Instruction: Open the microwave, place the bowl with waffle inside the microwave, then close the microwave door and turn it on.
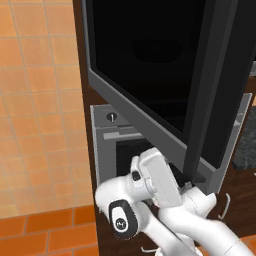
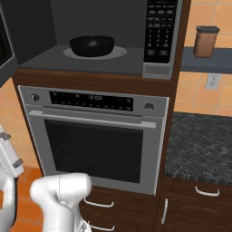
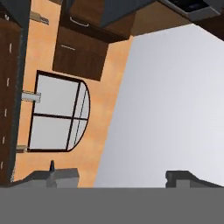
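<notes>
The microwave [image 2: 104, 59] stands open above the oven, its keypad [image 2: 160, 31] at the right. A dark grey bowl [image 2: 92, 45] sits on the turntable inside the cavity; I cannot make out the waffle in it. The microwave door [image 1: 145, 70], black glass with a dark vertical bar handle [image 1: 205, 95], is swung wide out to the left. My gripper [image 3: 118, 179] is open with nothing between its fingertips [image 3: 57, 177], pointed away from the microwave at a pale surface and a far wall. The white hand [image 1: 157, 180] hangs low under the open door.
A silver oven [image 2: 95, 140] with knobs and a display sits below the microwave, with dark drawers [image 2: 127, 204] under it. To the right lie a dark stone counter [image 2: 199, 140] and a brown jar [image 2: 206, 41] on a shelf. An arched window [image 3: 57, 113] faces the hand.
</notes>
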